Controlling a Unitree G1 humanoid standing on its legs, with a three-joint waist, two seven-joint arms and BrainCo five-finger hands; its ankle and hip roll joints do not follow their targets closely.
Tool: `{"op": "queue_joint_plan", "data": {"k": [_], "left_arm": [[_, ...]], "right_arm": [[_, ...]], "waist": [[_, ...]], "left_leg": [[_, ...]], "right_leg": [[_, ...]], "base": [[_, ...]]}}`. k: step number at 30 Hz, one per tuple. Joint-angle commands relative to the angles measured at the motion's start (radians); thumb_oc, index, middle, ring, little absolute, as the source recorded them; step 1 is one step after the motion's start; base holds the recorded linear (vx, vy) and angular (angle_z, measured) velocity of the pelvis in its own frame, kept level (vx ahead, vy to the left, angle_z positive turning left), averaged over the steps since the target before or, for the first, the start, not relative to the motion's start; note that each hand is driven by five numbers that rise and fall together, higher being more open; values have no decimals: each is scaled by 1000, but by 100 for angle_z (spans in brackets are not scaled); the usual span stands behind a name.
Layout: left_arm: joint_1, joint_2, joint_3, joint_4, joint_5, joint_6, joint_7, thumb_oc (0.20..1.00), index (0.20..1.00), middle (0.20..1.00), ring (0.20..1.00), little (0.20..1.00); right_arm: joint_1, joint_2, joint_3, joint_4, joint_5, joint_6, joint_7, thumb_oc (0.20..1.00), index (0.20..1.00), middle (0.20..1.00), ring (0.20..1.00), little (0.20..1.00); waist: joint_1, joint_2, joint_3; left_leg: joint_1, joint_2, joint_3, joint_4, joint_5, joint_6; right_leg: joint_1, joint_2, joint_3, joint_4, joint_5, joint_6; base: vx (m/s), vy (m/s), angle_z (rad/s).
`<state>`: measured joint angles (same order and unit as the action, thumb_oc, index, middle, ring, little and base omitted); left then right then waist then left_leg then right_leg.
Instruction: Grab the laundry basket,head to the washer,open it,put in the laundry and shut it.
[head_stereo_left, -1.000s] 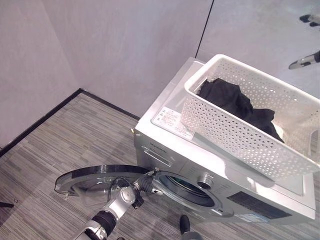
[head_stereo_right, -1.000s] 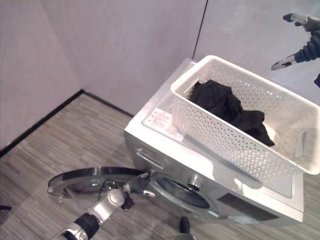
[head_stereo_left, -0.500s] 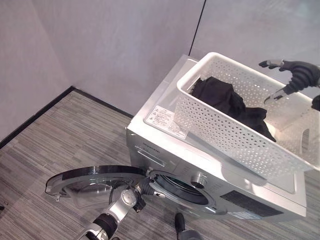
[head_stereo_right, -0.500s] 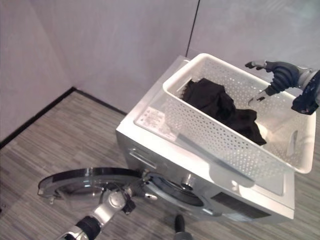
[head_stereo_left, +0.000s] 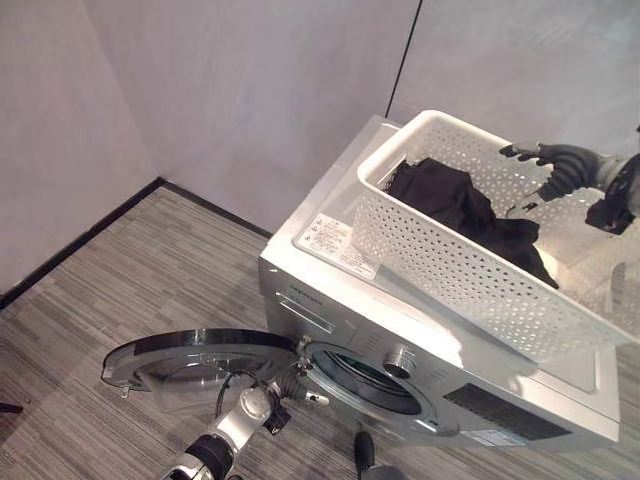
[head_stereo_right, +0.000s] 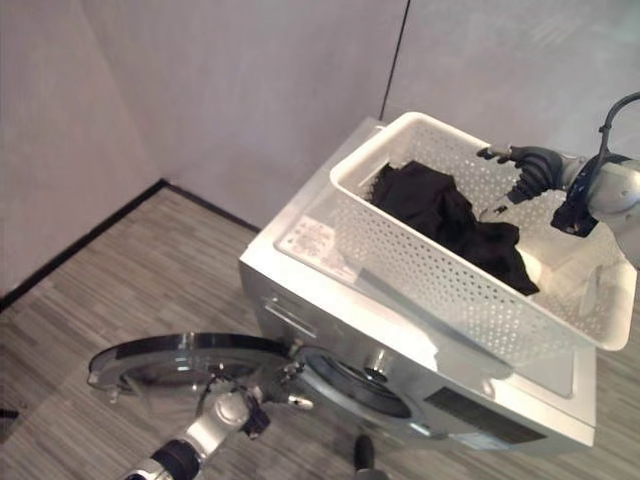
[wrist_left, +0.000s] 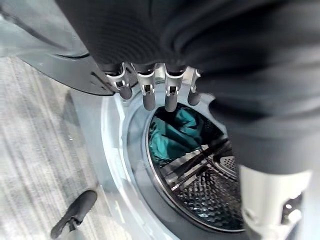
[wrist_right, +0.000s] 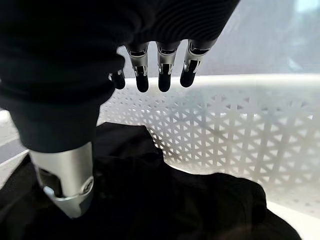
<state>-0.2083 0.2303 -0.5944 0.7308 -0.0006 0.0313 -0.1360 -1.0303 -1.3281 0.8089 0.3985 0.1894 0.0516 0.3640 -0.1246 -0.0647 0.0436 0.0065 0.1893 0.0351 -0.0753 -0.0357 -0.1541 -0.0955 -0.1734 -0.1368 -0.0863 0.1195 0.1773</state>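
Now, in the left eye view, the white laundry basket (head_stereo_left: 480, 270) stands on top of the silver washer (head_stereo_left: 420, 350), and dark laundry (head_stereo_left: 455, 205) lies inside it. The right hand (head_stereo_left: 560, 170) is over the far part of the basket, above the dark cloth, with relaxed fingers and nothing in them. The round washer door (head_stereo_left: 195, 362) is swung wide open to the left, low above the floor. The left hand (head_stereo_left: 278, 392) is just beside the washer opening, near the door hinge.

The right eye view gives the same scene from a slightly different place; the right hand (head_stereo_right: 530, 165) again hangs inside the basket (head_stereo_right: 450, 290), near the back wall of it.

The left wrist view looks into the drum (wrist_left: 200, 185), which the head views do not show well: a teal cloth (wrist_left: 175, 137) already lies inside. The left hand's fingers (wrist_left: 145, 92) are straight and hold nothing, in front of the grey door seal (wrist_left: 117, 150).

The right wrist view shows the hand's fingers (wrist_right: 162, 75) straight and free above the black laundry (wrist_right: 150, 200), with the perforated basket wall (wrist_right: 225, 125) behind. The thumb (wrist_right: 67, 185) is low, close to the cloth; whether it touches I cannot tell.

The floor (head_stereo_left: 120, 270) is grey striped planks, and plain pale walls (head_stereo_left: 230, 90) with a dark skirting line meet in a corner behind the washer.
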Motion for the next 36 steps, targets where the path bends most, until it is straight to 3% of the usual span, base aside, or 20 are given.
{"op": "queue_joint_plan", "data": {"k": [1, 11, 22, 23, 24, 30, 36], "left_arm": [[-44, 12, -50, 13, -30, -21, -5, 1000, 1000, 1000, 1000, 1000], [-86, 8, -76, -49, -54, -24, 17, 1000, 1000, 1000, 1000, 1000], [-119, 19, -86, -65, -64, -25, 37, 1000, 1000, 1000, 1000, 1000], [-125, 23, -87, -75, -62, -22, 39, 1000, 1000, 1000, 1000, 1000], [-133, 22, -91, -72, -63, -21, 42, 1000, 1000, 1000, 1000, 1000], [-170, 5, -84, -59, -70, -13, 61, 1000, 1000, 1000, 1000, 1000], [-169, -15, -76, -25, -62, -23, 72, 1000, 1000, 1000, 1000, 1000]], "right_arm": [[-75, 15, 0, 60, -40, 1, -21, 1000, 1000, 1000, 1000, 1000], [47, 137, -27, 169, -130, 18, -9, 1000, 1000, 1000, 1000, 1000], [20, 230, 85, 346, -267, 35, 47, 1000, 1000, 1000, 1000, 1000], [17, 238, 80, 367, -269, 41, 43, 498, 498, 498, 498, 498], [16, 245, 70, 394, -266, 44, 35, 200, 200, 200, 200, 200], [-1, 262, -13, 421, -207, 43, -28, 200, 200, 200, 200, 200], [-23, 212, -137, 343, -57, 5, -115, 200, 200, 200, 200, 200]], "waist": [[35, -29, 15], [50, -18, 65], [67, -1, 116], [68, 1, 117], [69, 2, 118], [57, 12, 116], [44, 14, 106]], "left_leg": [[42, 33, 36, 30, 50, 14], [-9, 40, 12, 32, 88, 11], [-71, 40, -5, 26, 127, 8], [-75, 40, -6, 22, 133, 7], [-79, 39, -7, 17, 138, 6], [-88, 34, -9, -1, 135, 7], [-65, 25, 0, -3, 104, 12]], "right_leg": [[-99, 11, 6, 131, -54, -14], [-133, 13, -11, 143, -56, -17], [-200, 15, -7, 152, -56, -23], [-203, 15, -8, 149, -55, -22], [-205, 16, -10, 146, -52, -22], [-208, 15, -6, 131, -41, -19], [-198, 5, -1, 140, -41, -13]], "base": [[0, 0, 0], [6, -12, 10], [0, 0, 0], [0, 0, 0], [0, 0, 0], [-6, 2, 3], [-7, 11, 0]]}}
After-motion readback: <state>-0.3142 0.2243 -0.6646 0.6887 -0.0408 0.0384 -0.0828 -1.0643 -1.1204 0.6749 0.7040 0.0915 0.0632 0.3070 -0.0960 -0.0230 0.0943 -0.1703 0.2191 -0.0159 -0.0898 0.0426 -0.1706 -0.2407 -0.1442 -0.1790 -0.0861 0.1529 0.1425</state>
